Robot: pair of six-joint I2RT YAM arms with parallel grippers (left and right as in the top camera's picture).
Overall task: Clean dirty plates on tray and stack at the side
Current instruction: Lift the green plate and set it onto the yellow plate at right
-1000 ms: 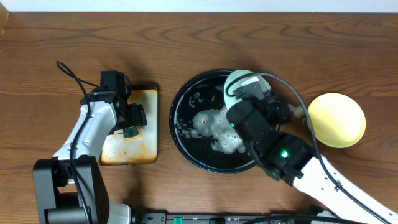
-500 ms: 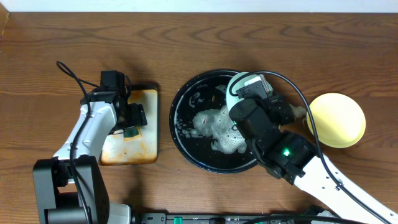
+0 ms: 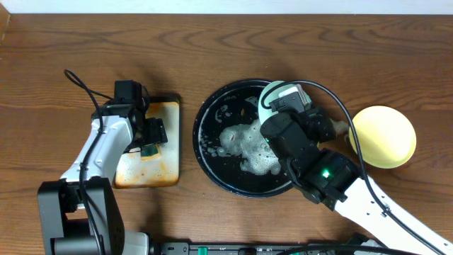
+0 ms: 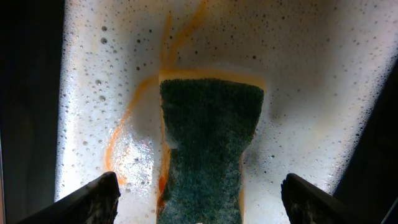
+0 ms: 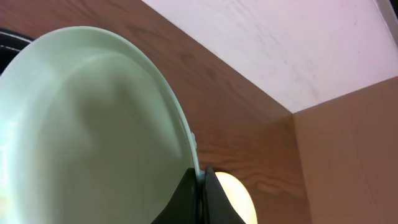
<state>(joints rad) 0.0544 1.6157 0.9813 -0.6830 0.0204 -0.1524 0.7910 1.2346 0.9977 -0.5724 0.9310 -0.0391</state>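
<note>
While the mint plate (image 5: 93,124) stands tilted on edge over the far right part of the tray (image 3: 209,161), you have it by the rim. Your right gripper (image 5: 200,184) is pinched tight on that edge, its black fingers closed against it. From overhead only a pale crescent of the plate shows past the arm (the rest is hidden under the wrist).

The tray sits mid-table, glossy black, with a patch of white suds (image 3: 244,145) across its middle. The yellow plate (image 3: 383,136) lies flat on the table (image 3: 212,49) to the right of the tray, apart from its rim.

Well to the left, your left gripper (image 4: 199,186) hangs over the orange-stained rectangular pan (image 3: 159,170) with its jaws spread wide, holding nothing. A green scouring sponge (image 4: 208,137) lies in the foamy pan between the fingertips, which do not touch it.
</note>
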